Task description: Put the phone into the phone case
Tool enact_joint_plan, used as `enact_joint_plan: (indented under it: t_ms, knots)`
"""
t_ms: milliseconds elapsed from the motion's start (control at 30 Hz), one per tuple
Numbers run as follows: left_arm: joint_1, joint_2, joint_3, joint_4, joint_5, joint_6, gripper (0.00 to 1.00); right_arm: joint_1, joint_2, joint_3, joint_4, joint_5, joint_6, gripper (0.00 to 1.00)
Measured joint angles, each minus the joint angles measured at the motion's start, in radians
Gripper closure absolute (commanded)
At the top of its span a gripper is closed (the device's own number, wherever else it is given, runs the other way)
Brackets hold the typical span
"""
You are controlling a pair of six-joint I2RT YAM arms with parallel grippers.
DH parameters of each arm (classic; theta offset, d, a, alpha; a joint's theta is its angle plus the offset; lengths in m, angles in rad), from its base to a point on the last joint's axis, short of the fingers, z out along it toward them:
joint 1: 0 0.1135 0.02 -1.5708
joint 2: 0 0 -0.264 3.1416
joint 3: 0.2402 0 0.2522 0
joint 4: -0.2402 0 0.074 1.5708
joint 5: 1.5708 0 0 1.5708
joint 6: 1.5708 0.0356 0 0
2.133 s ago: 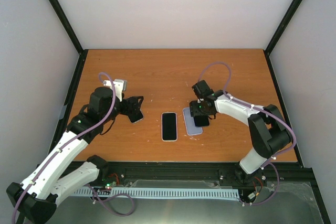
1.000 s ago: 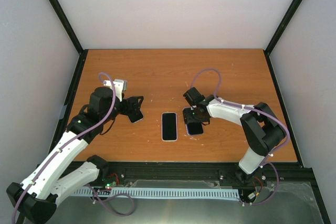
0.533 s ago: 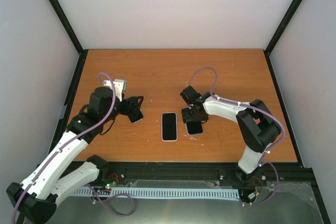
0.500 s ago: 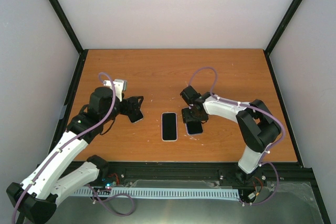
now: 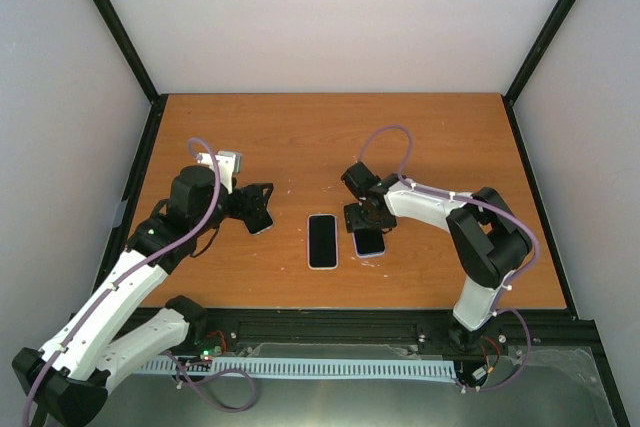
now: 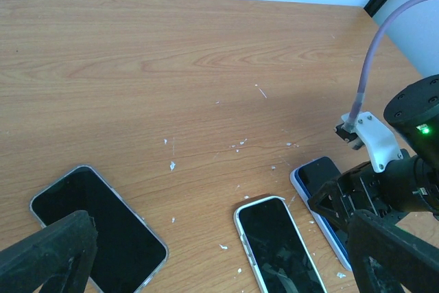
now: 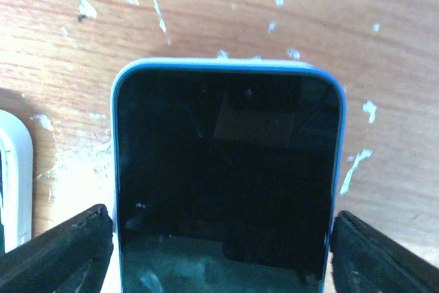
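You have the right gripper (image 7: 219, 217) low over the phone (image 7: 226, 169), fingers spread, one just beside each long edge; contact can't be told. The phone lies flat, screen up, ringed by the blue phone case (image 7: 226, 64), right of centre on the table (image 5: 300, 137). A white-edged phone (image 5: 322, 240) lies just left of it, apart. Your left gripper (image 5: 256, 209) hangs spread wide over a dark phone (image 6: 96, 228), further left.
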Motion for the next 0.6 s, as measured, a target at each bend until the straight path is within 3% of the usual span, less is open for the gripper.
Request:
enact_joint_plan:
  t_ms: [167,333,433,600]
  knots:
    - [0.000,0.018,0.000,0.002,-0.016,-0.020,0.01,-0.008,-0.030,-0.029,0.044,0.008,0.005,0.04]
    - [0.000,0.025,-0.045,0.034,-0.022,-0.064,0.01,-0.053,-0.105,-0.100,0.091,-0.027,0.004,0.22]
    - [0.000,0.025,-0.061,0.059,0.023,-0.098,0.07,-0.095,-0.142,-0.149,0.121,-0.061,-0.005,0.33]
    - [0.000,0.098,-0.078,0.153,0.188,-0.150,0.18,-0.136,-0.189,-0.223,0.158,-0.119,-0.016,0.34]
